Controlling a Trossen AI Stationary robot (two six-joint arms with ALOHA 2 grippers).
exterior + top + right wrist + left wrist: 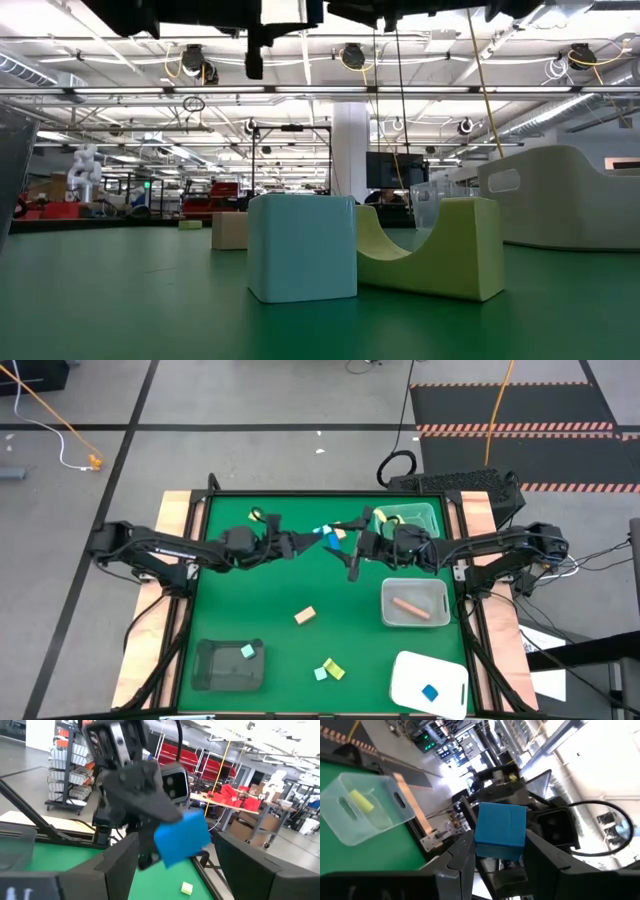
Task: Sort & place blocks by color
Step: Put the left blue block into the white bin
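Note:
A blue block point(501, 831) hangs in the air over the far middle of the green table point(280, 590), with my left gripper point(320, 537) shut on it. My right gripper point(347, 542) faces it from the right, open. Its two fingers point(120, 860) stand on either side of the block point(182, 839) without touching it. Loose on the table lie a tan-pink block point(305, 615), a mint and a yellow block point(328, 670) near the front, and a yellow one point(258, 515) at the far side. My left gripper pinches the blue block by two opposite side faces point(482, 840) between its two fingers. The fingers come in about level from the table's left. The block is lifted clear of the table and stands up beyond the fingertips.
A clear tray point(410, 518) at the far right holds a yellow block. A second clear tray point(414, 603) holds a pink bar. A dark tray point(228, 663) holds a mint block, and a white tray point(430, 682) holds a blue one. Open green surface lies in the middle.

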